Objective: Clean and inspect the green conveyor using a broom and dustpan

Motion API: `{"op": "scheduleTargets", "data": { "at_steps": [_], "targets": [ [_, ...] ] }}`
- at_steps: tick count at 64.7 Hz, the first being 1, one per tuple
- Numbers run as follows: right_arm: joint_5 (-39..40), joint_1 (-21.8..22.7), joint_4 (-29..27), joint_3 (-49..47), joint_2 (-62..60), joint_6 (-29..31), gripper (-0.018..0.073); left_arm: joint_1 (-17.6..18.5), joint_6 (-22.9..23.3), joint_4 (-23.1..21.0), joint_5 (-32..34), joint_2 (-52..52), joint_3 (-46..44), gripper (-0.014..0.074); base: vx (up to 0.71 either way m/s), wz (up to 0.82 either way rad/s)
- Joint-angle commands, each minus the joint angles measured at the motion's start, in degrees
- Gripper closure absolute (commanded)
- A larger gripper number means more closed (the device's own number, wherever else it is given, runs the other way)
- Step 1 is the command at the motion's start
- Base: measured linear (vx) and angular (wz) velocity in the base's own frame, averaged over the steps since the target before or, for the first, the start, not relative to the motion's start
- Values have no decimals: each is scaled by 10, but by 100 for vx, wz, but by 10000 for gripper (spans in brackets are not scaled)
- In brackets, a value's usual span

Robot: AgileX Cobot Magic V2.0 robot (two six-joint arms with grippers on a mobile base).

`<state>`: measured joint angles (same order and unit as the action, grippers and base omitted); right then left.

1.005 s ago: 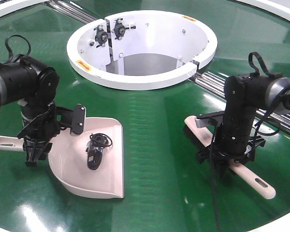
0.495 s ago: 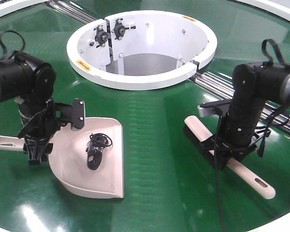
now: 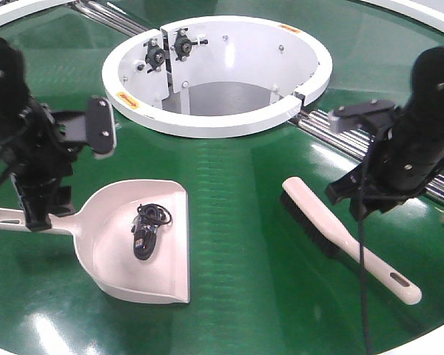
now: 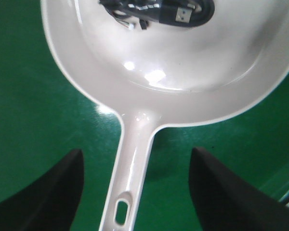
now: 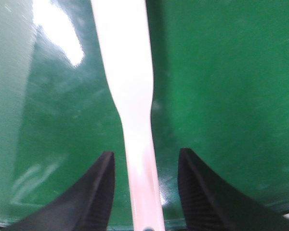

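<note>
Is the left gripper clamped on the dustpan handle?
No, the left gripper is open: its fingers stand wide apart, with green conveyor showing between each and the dustpan handle.

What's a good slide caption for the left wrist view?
Left gripper, jaws open, straddles the dustpan handle on the green conveyor; black USB cable in the pan.

There is one green conveyor (image 3: pixel 237 192), with one white ring opening (image 3: pixel 207 122) in it. On the belt lie one dustpan (image 3: pixel 170 255) and one broom (image 3: pixel 333 229) (both pale pinkish-beige). One black cable bundle (image 3: pixel 146 229) sits in the scoop. Two small black fittings (image 3: pixel 155 53) are mounted inside the ring. Two grippers show: one left gripper (image 4: pixel 137 192) and one right gripper (image 5: pixel 147 192). The silver rollers (image 3: pixel 333 129) are several, too hidden to count.
</note>
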<state>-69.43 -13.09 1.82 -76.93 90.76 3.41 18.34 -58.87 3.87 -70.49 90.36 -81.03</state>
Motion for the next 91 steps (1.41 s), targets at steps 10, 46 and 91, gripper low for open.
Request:
{"op": "scheduleTargets", "data": {
  "at_steps": [10,46,91],
  "targets": [
    [45,4,2,-12,-123,5,246,4,8,-89,6,-100,-14,146,0,0],
    [328,3,9,259,-465,9,246,4,196,-147,94,-290,26,146,0,0],
    [573,3,-3,594,-834,9,246,4,323,-197,681,-682,643,146,0,0]
  ]
}}
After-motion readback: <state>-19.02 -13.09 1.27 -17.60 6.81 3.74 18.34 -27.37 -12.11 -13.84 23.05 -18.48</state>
